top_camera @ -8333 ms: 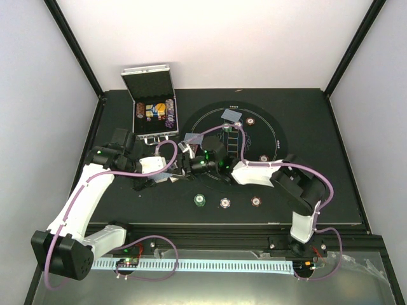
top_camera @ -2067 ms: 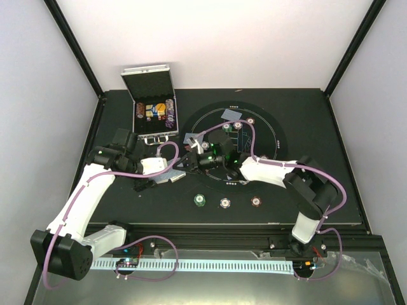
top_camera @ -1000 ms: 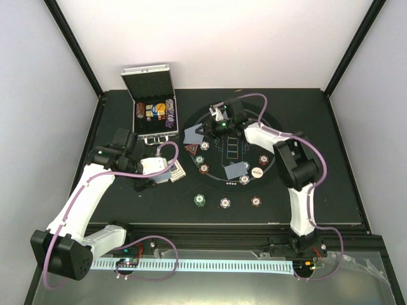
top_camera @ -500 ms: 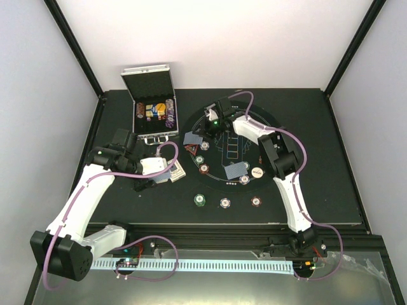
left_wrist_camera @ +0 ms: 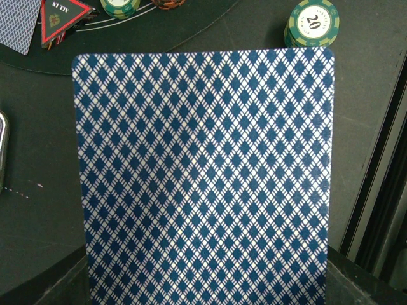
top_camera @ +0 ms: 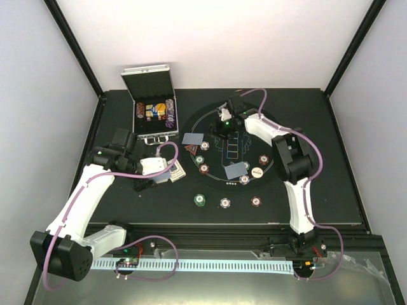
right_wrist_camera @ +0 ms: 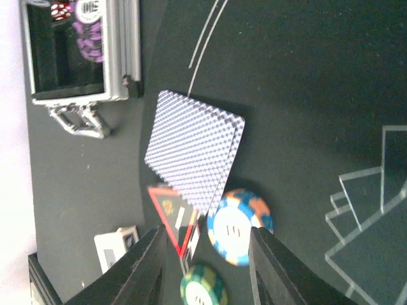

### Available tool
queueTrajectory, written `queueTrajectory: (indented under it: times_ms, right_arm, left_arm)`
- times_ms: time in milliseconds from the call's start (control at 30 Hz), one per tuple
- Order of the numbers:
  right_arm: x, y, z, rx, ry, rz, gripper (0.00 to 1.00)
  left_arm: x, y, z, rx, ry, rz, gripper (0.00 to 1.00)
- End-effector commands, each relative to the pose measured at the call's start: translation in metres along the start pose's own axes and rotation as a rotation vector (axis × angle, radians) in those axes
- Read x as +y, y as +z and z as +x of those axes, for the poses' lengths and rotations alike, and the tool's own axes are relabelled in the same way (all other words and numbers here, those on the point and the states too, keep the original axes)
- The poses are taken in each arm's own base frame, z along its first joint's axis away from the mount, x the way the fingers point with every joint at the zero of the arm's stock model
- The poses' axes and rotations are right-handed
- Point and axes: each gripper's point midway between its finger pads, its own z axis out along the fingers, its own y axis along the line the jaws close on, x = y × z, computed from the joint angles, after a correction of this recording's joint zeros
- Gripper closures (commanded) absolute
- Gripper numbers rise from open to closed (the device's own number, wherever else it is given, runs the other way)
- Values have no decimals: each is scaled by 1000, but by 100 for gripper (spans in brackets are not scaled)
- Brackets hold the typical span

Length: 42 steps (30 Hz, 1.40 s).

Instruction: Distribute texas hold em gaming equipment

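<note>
Left gripper [top_camera: 170,173]: is pinching a blue diamond-backed playing card [left_wrist_camera: 203,178].
Right gripper [right_wrist_camera: 206,235]: is hovering, fingers spread, a blue-white-orange round chip [right_wrist_camera: 240,225] lying between them.

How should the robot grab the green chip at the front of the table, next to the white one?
It is probably best pinched across its round rim, coming straight down from above. The green chip lies flat on the table, so only its edge offers a hold. The white chip sits apart from it, leaving room for a finger on each side.
</note>
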Motion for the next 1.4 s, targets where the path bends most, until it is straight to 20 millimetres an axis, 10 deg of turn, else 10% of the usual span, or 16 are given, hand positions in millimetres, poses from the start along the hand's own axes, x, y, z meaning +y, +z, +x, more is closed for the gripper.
queueTrajectory:
  times_ms: [0, 333, 667, 1367]
  right_arm:
    - [29, -40, 5, -66, -62, -50, 60]
    - [126, -76, 111, -18, -124, -414, 25]
    - [186, -68, 187, 115, -147, -598, 18]
    - [224, -14, 221, 254, -122, -663, 20]
  left_arm:
    - [3, -14, -11, -38, 9, -28, 98]
    - [4, -12, -13, -42, 9, -22, 99]
    - [5, -12, -14, -46, 9, -24, 98]
    - [3, -13, -14, -44, 11, -23, 99]
